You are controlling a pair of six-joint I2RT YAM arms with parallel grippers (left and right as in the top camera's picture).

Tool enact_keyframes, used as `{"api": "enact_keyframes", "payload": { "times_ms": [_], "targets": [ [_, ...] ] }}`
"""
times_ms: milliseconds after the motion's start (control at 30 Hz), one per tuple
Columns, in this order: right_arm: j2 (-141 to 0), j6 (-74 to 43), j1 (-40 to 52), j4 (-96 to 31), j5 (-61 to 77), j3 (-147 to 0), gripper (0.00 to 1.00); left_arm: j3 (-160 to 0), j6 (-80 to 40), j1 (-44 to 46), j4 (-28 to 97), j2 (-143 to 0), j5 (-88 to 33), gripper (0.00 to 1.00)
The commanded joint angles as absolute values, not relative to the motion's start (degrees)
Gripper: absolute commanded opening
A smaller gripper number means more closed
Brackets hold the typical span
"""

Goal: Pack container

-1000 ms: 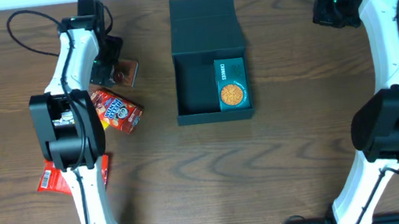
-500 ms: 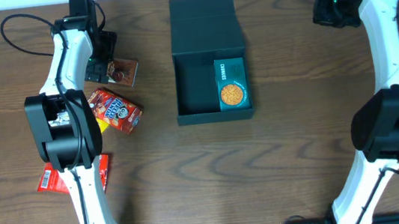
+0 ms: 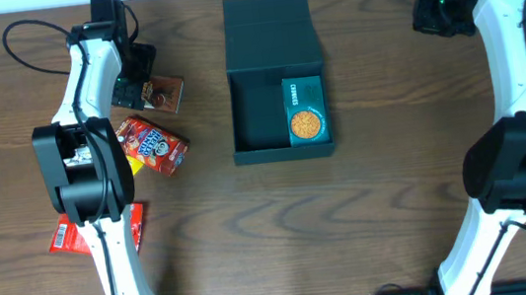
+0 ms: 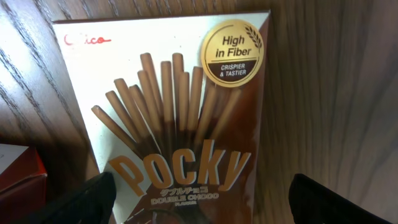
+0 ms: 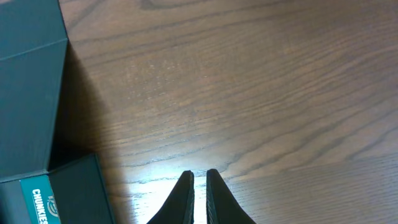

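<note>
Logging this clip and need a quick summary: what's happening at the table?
The left gripper hangs open over a Pocky box lying flat on the table, not yet closed on it. The container sits open mid-table with a teal cookie box inside, by its right wall. A red snack box and a red packet lie on the left. The right gripper is shut and empty, off to the container's right.

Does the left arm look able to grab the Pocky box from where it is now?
Probably yes. The left gripper hangs open right over the Pocky box, a finger off each side, and nothing lies on it.
</note>
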State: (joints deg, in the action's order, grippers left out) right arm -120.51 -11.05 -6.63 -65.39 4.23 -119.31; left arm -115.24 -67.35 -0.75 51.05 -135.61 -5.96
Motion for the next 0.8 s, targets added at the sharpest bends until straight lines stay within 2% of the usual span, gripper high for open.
{"api": "enact_keyframes", "payload": {
  "times_ms": [0,267,367,767],
  "targets": [
    [-120.27,-10.22,-6.68,-65.54,3.90,-119.79,0.08,-116.18,-65.95,-0.84,52.05,-138.21,-7.05,0.90],
    [-120.27,-10.22,-6.68,-65.56,4.75,-119.79,0.08,-122.30,-62.96,-0.84,55.72,-138.21,-4.43,0.91],
    [-120.27,-10.22,-6.68,-65.58,4.73,-119.79,0.08,-122.34,-63.02,-0.84,56.12,-138.23,-4.43,0.95],
    [-120.27,-10.22,-6.68,-65.12,4.73,-119.79,0.10,-121.99,-61.67,-0.73,61.01,-138.39,-2.63,0.97]
  ]
}}
